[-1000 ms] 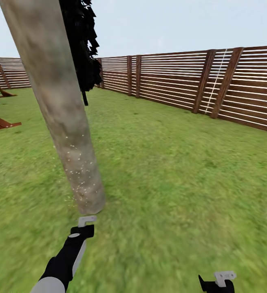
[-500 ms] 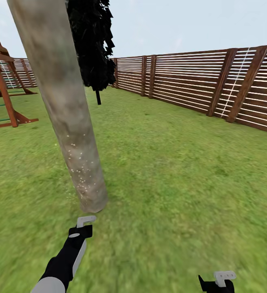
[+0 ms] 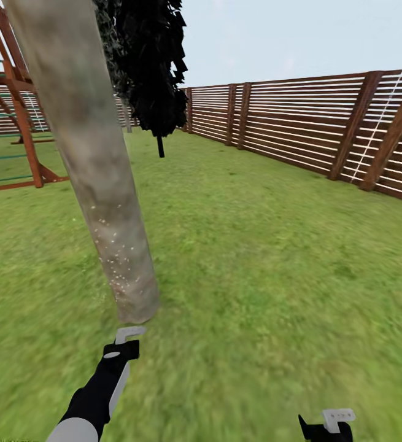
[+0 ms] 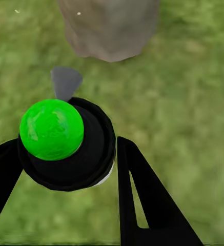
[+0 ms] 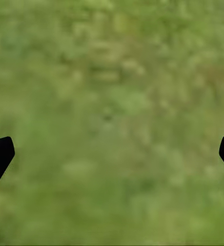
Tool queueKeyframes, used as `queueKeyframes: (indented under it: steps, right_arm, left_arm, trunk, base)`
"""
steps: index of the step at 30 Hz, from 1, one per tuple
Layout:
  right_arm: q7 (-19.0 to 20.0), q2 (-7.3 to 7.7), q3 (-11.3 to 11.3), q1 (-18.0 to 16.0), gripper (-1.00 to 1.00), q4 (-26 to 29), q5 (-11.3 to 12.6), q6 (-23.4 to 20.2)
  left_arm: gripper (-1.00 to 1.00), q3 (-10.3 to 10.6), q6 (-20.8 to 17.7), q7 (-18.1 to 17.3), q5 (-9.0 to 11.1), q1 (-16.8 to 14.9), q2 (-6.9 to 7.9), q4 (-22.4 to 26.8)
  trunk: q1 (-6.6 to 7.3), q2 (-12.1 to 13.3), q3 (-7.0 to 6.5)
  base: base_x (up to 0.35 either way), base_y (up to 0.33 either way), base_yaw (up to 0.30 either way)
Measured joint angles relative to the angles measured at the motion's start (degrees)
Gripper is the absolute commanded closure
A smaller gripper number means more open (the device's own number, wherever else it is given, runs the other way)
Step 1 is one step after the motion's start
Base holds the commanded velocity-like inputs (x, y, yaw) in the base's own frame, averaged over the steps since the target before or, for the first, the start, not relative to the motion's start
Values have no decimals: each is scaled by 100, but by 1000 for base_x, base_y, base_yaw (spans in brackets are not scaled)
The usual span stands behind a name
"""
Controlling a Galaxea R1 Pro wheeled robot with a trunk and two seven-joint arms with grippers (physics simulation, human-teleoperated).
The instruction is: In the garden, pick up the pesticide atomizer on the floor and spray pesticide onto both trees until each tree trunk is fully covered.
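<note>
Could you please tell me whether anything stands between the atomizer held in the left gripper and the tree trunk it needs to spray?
Nothing visible does. The black atomizer with a green round cap sits in the left gripper, and only bare green grass lies between it and the base of the mottled grey-beige tree trunk, which carries white specks low down.

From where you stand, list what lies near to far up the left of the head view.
Left gripper holding the atomizer → tree trunk speckled with pesticide → dark tree → fence.
</note>
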State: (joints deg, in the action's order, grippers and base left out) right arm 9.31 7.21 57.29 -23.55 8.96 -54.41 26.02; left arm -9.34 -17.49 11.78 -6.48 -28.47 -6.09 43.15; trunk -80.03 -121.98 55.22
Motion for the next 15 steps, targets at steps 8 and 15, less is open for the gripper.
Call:
queueKeyframes:
  steps: [8,15]
  right_arm:
    - [0,1,1,0,-100,0,0,0]
    - [0,0,-1,0,-100,0,0,0]
  left_arm:
    - [100,29,-1200,-20,323,0,3,27]
    - [100,38,-1203,-21,325,0,-6,27]
  trunk:
    - [0,0,0]
    - [0,0,0]
  base:
    - [240,-189,188]
    - [81,-248,2]
